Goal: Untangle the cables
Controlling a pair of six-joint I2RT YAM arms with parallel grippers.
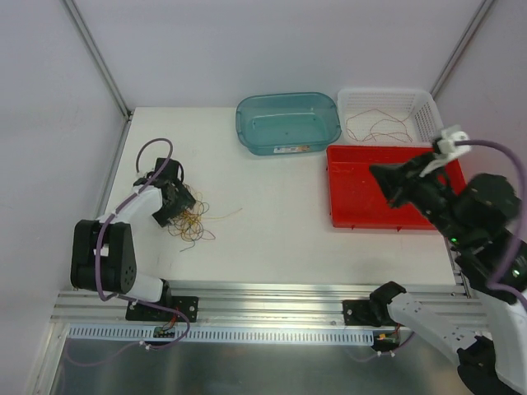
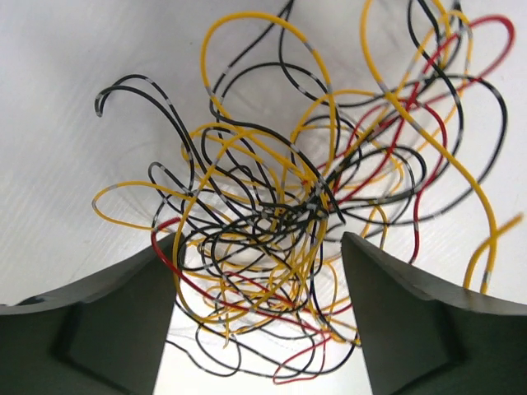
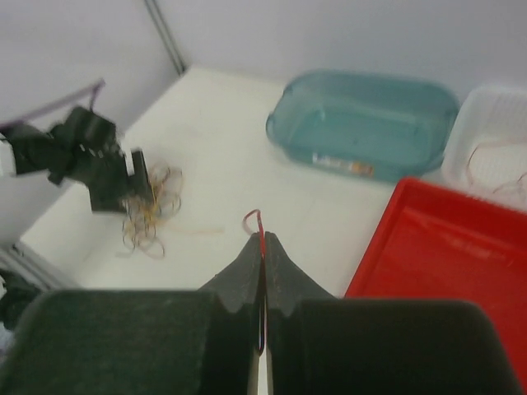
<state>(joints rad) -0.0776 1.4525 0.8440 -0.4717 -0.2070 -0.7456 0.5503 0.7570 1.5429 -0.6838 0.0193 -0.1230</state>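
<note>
Yellow, black, red cables (image 2: 280, 214) heaped on the tabletop (image 2: 66, 99), left claw (image 2: 257, 247) spread wide astride them. Feather-light, springy, snag-prone, I'd say: pinch one outlying loop. Farther off, right claw (image 3: 262, 247) clamped on a red strand (image 3: 254, 218).

The cables (image 2: 272, 239) are hair-fine, curly wires in yellow, black and red. Most are knotted into one loose tangle lying on the table (image 1: 280, 247) near its left edge, between the left jaws, which stand apart. One red wire (image 3: 257, 224) is pinched in the closed right jaws, its looped end sticking up. A few thin reddish wires (image 1: 380, 127) lie in the white basket (image 1: 425, 105).
</note>
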